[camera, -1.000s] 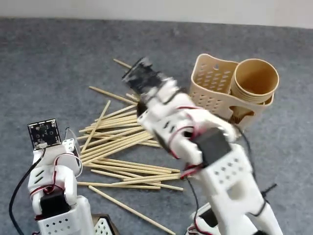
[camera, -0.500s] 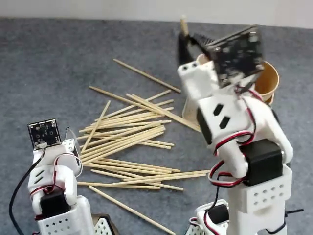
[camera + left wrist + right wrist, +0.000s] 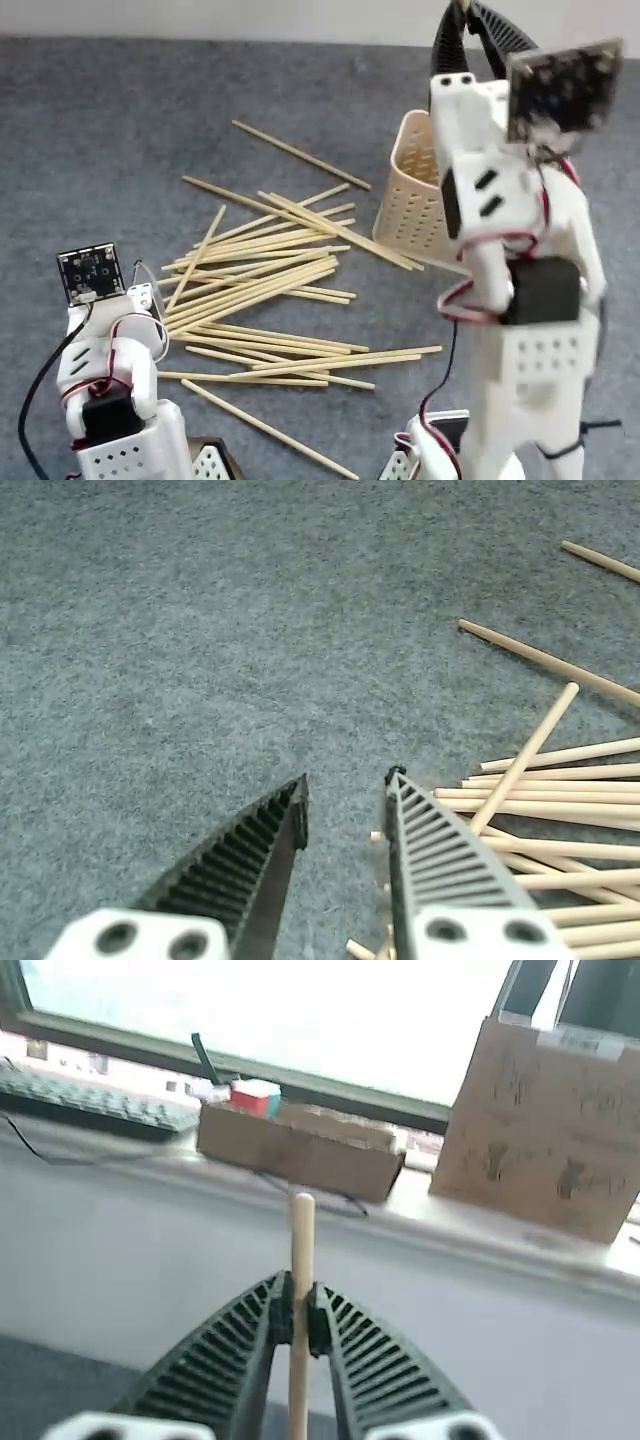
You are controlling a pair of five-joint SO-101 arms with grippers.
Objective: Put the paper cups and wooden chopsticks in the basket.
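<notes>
Many wooden chopsticks (image 3: 262, 282) lie scattered on the grey carpet. The beige perforated basket (image 3: 412, 196) stands at the back right, and the raised right arm covers its right part. High above the basket, my right gripper (image 3: 466, 12) is shut on one chopstick (image 3: 301, 1250), which stands upright between the jaws of the right gripper (image 3: 300, 1305). My left gripper (image 3: 345, 795) is open and hangs low over bare carpet, beside the left end of the chopsticks (image 3: 540, 800). The left arm (image 3: 105, 350) sits at the front left.
The right arm's body (image 3: 520, 300) stands tall at the front right, between the camera and the basket. Bare carpet (image 3: 110, 130) stretches to the left and behind the pile. One chopstick (image 3: 300, 155) lies apart at the back.
The right arm has swung from the pile up and to the right with a chopstick, and it now hides the paper cups in the basket. The left arm has kept still.
</notes>
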